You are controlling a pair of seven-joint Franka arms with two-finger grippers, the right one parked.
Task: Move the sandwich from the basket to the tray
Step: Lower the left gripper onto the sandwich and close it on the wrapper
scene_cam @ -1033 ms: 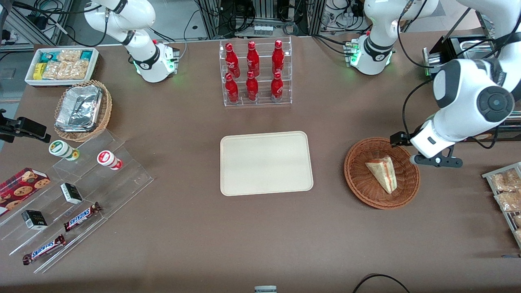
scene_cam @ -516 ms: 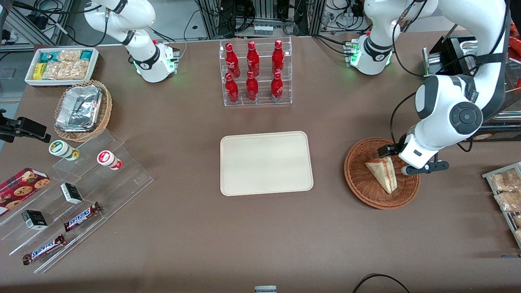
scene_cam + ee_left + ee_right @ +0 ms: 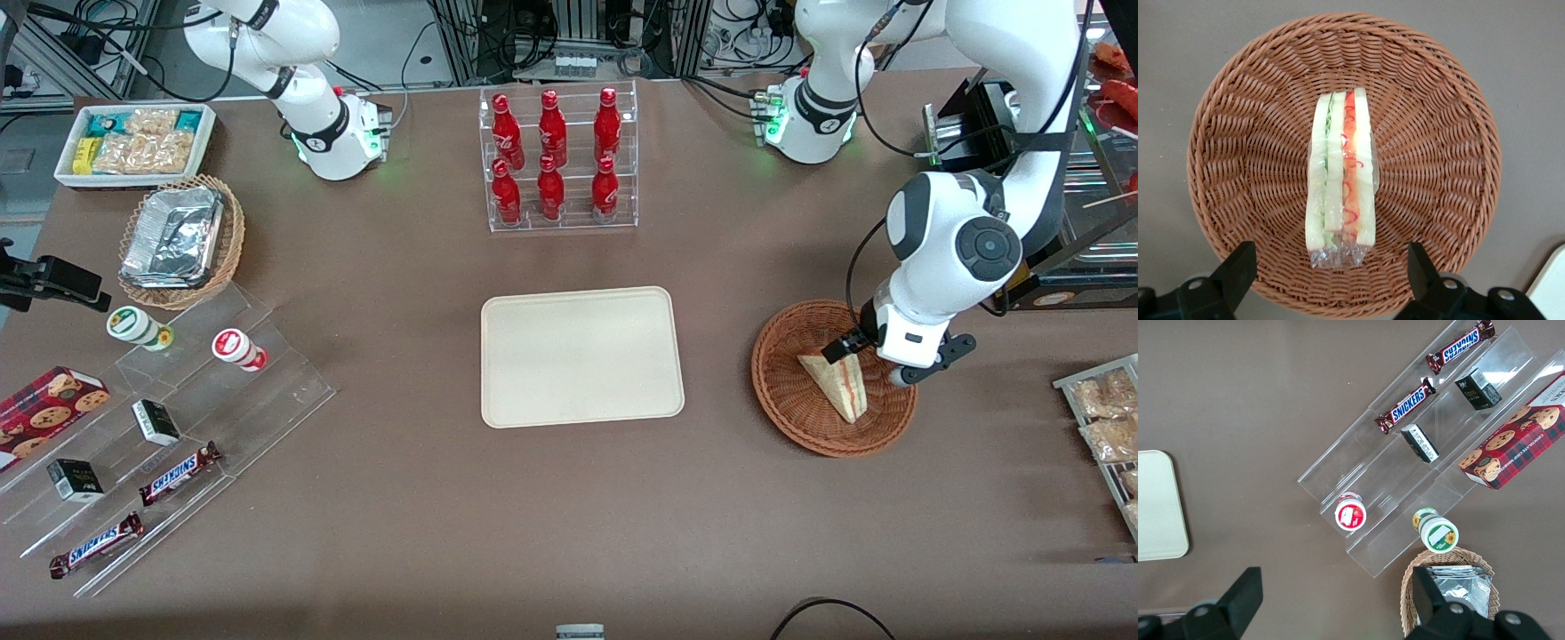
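The sandwich [image 3: 839,386] [image 3: 1340,175], a clear-wrapped wedge of white bread with red and green filling on its cut edge, lies in the reddish-brown woven basket [image 3: 787,391] [image 3: 1238,153]. My left gripper [image 3: 873,363] [image 3: 1333,268] hangs open just above the basket, over the sandwich's wider end, and its fingers [image 3: 1238,270] stand wide apart with nothing between them. The cream tray [image 3: 581,356] lies bare at the table's middle, beside the basket toward the parked arm's end.
A clear rack of red bottles [image 3: 556,158] stands farther from the front camera than the tray. Snack packets [image 3: 1102,418] lie at the working arm's end. Toward the parked arm's end are a tan wicker basket with foil containers [image 3: 180,240], a white bin [image 3: 133,142] and clear shelves with snacks [image 3: 169,427].
My left arm has swung in from the working arm's end and come down, bringing the open gripper lower above the basket. The sandwich and basket have not moved.
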